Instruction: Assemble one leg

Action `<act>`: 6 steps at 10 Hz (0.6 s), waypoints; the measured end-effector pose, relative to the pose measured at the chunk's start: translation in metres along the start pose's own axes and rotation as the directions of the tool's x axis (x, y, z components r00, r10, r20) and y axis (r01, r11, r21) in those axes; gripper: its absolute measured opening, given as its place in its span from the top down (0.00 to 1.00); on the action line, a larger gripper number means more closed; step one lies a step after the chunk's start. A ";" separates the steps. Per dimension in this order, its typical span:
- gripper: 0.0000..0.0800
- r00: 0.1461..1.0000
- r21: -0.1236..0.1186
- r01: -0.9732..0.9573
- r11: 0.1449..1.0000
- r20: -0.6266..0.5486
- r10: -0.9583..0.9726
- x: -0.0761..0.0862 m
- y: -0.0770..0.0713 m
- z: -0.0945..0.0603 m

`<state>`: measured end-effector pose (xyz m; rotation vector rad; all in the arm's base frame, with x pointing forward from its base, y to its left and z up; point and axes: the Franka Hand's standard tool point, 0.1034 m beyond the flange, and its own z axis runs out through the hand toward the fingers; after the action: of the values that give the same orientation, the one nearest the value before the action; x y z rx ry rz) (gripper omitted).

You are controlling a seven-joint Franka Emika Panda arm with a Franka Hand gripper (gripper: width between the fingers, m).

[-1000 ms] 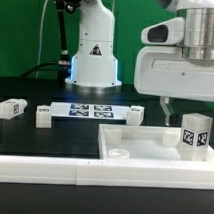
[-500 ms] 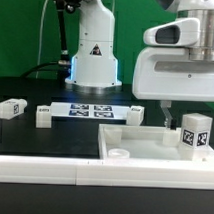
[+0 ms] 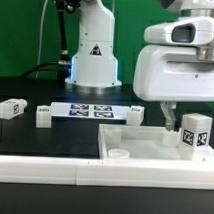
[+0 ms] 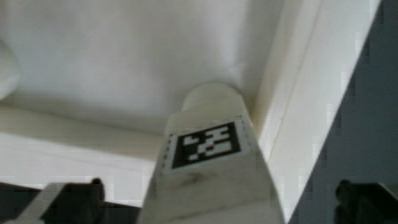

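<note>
A white leg [image 3: 197,135] with a black-and-white tag stands upright on the near right corner of the large white panel [image 3: 144,144]. My gripper [image 3: 194,124] hangs over it, jaws open on either side. One finger [image 3: 167,117] shows clear of the leg; the other is cut off by the frame edge. In the wrist view the leg [image 4: 214,150] rises between my gripper's [image 4: 222,205] dark fingertips [image 4: 80,203], with a gap on each side. The panel [image 4: 107,60] lies behind it.
Three more white legs lie on the black table: one at the exterior view's left [image 3: 9,108], one beside it [image 3: 42,115], one near the panel's back edge [image 3: 136,115]. The marker board [image 3: 90,110] lies between them. The arm's base [image 3: 94,55] stands behind. A round socket [image 3: 117,152] shows on the panel.
The gripper has turned in place. The upright leg has stayed in place.
</note>
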<state>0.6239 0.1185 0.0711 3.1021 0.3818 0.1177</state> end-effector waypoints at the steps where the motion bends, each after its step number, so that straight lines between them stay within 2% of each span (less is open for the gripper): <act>1: 0.19 0.999 -0.001 0.045 0.999 0.000 -0.045 0.000 0.003 0.000; 3: 0.51 0.999 -0.001 0.033 0.999 0.000 -0.033 0.000 0.003 0.000; 4: 0.64 0.999 0.000 0.033 0.999 0.000 -0.033 0.000 0.003 0.000; 6: 0.64 1.000 0.000 -0.002 1.000 0.001 0.002 0.000 0.003 0.000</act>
<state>0.6242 0.1153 0.0708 3.1027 0.3785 0.1165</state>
